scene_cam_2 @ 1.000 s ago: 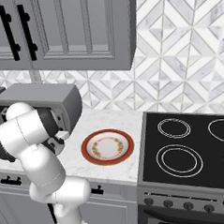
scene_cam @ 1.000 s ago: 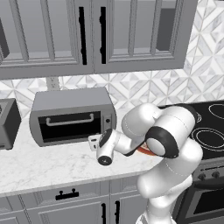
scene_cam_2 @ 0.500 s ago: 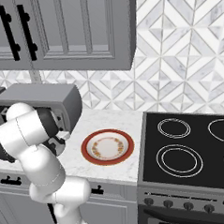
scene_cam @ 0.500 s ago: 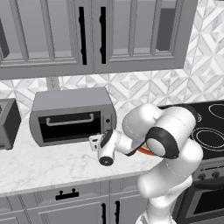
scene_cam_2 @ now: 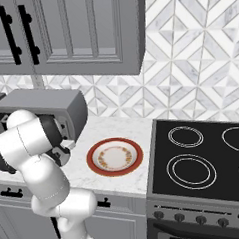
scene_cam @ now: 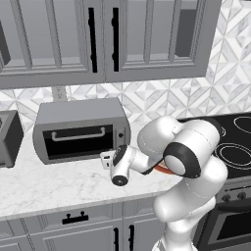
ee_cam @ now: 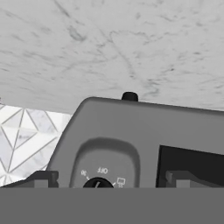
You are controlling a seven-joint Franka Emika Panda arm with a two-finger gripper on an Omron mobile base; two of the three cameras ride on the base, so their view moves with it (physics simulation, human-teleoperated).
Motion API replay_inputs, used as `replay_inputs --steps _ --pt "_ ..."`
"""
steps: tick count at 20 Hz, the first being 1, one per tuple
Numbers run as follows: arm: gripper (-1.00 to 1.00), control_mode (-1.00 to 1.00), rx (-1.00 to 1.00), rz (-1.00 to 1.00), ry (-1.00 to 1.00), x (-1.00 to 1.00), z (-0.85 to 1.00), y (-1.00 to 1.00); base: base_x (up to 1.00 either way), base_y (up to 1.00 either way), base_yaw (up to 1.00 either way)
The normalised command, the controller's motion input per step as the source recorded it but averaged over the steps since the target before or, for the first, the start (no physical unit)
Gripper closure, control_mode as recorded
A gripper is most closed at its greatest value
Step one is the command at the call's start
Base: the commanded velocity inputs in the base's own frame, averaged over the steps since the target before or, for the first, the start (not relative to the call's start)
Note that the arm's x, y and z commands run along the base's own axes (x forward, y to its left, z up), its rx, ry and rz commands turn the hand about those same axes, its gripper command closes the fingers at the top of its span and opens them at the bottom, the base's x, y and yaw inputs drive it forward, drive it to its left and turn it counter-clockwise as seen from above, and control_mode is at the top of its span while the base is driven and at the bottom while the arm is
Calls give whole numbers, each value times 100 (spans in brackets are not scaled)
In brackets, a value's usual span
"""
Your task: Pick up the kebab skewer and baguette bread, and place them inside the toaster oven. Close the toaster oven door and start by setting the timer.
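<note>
The toaster oven (scene_cam: pixel 81 130) sat on the marble counter (scene_cam: pixel 59 184), its black toaster oven door (scene_cam: pixel 78 139) shut. The gripper (ee_cam: pixel 107 181) (jaws spread wide, holding nothing) faced the timer knob (ee_cam: pixel 97 183). A red-rimmed plate (scene_cam_2: pixel 115 156) lay near the stove.

- Left base view looks forward and down from behind the arm's left.
- Right base view mirrors it; both share the toaster oven (scene_cam: pixel 81 129).
- Hand view sits close, rolled upside down.
</note>
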Motion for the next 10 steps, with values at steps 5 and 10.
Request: replay_inputs --steps 5,10 --pt "100 -100 0 0 0 0 0 -4 0 0 0" --pt "100 -100 0 0 0 0 0 -2 0 0 0"
